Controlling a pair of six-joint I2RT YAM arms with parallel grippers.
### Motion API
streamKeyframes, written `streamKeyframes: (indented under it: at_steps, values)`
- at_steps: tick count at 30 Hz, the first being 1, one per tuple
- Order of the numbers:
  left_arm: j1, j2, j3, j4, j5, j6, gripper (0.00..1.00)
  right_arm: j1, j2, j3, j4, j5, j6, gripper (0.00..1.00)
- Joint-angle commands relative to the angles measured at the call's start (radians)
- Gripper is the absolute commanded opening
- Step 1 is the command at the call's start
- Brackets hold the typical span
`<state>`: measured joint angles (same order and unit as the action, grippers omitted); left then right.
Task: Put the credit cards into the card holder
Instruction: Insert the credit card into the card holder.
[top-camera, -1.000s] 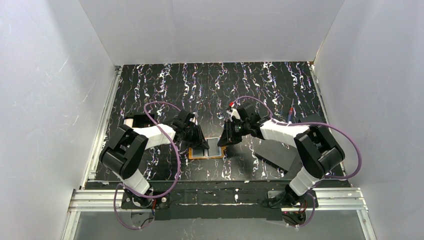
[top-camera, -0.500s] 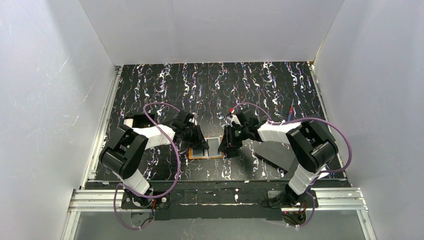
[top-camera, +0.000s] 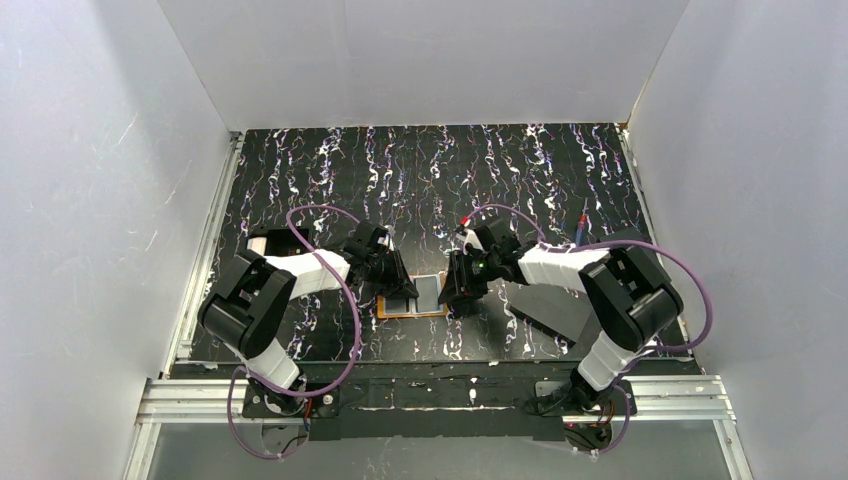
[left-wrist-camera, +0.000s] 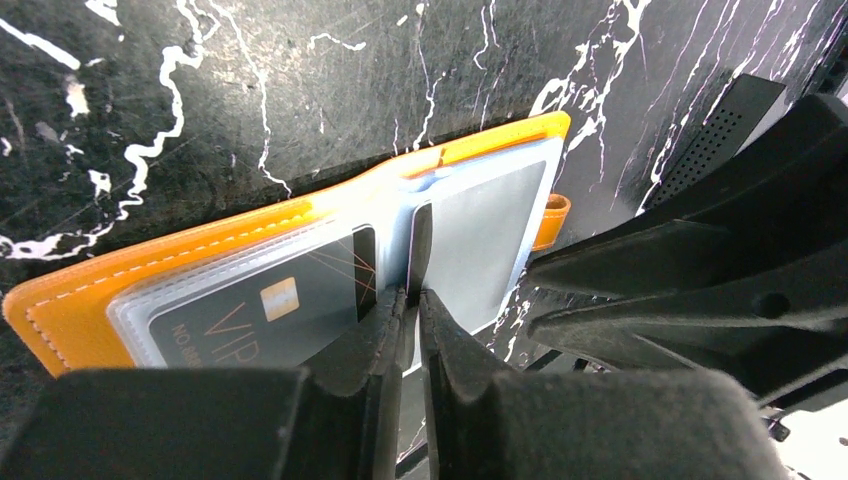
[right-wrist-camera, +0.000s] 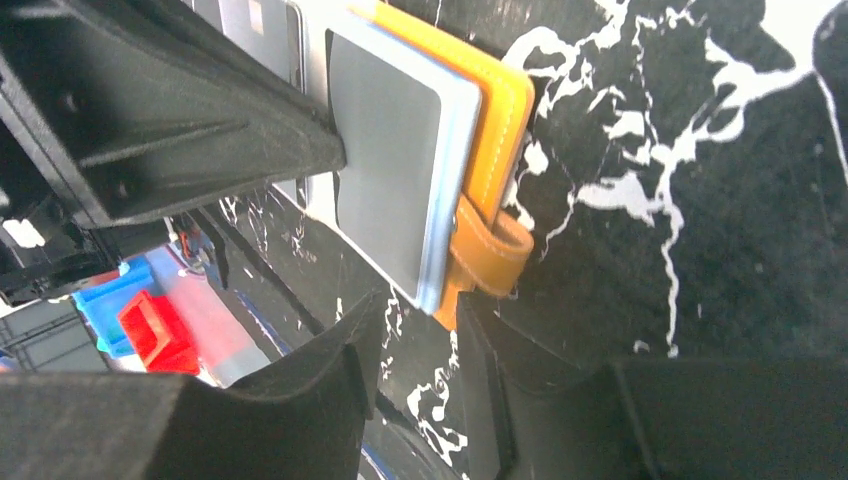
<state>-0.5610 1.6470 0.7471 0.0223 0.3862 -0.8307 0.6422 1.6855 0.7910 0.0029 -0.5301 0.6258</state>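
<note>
The orange card holder (top-camera: 412, 302) lies open on the table between both grippers. In the left wrist view its orange cover (left-wrist-camera: 200, 250) holds pale clear sleeves, and a dark credit card (left-wrist-camera: 260, 310) marked VIP with a gold chip sits in the left sleeve. My left gripper (left-wrist-camera: 412, 292) is shut on a thin sleeve leaf that stands upright at the fold. My right gripper (right-wrist-camera: 420, 325) is open at the holder's right edge, and the snap tab (right-wrist-camera: 490, 255) lies just ahead of its gap. The grey right sleeves (right-wrist-camera: 390, 160) look empty.
A larger flat black rectangle (top-camera: 555, 305) lies under the right arm. A white block (top-camera: 260, 240) sits behind the left arm. A red-tipped stick (top-camera: 583, 215) lies at the back right. Blue and red bins (right-wrist-camera: 140, 315) show off the table.
My right gripper has come down to the holder's right edge, and its jaws have spread wider. The left gripper has stayed in place on the sleeve.
</note>
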Motion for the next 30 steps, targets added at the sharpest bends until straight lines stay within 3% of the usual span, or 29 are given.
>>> streamKeyframes:
  at_steps: [1, 5, 8, 14, 18, 30]
  values:
    - [-0.016, 0.005, -0.04, -0.104, -0.031, 0.019, 0.16, 0.001, -0.092, 0.05, -0.112, 0.048, -0.07, 0.43]
    - [-0.016, -0.063, 0.011, -0.157, 0.0, 0.021, 0.29, 0.0, -0.08, 0.064, -0.102, 0.026, -0.06, 0.43]
    - [-0.016, -0.111, 0.069, -0.218, 0.001, 0.037, 0.32, 0.0, -0.066, 0.057, -0.064, 0.0, -0.034, 0.43]
    - [-0.016, -0.109, 0.098, -0.233, 0.028, 0.031, 0.16, 0.001, -0.05, 0.055, -0.025, -0.02, -0.012, 0.42]
    - [-0.016, -0.083, 0.087, -0.204, 0.043, 0.02, 0.12, 0.001, -0.05, 0.046, -0.012, -0.024, -0.005, 0.42]
    - [-0.016, 0.0, 0.09, -0.13, 0.074, 0.027, 0.08, 0.0, -0.039, 0.027, 0.022, -0.024, 0.002, 0.41]
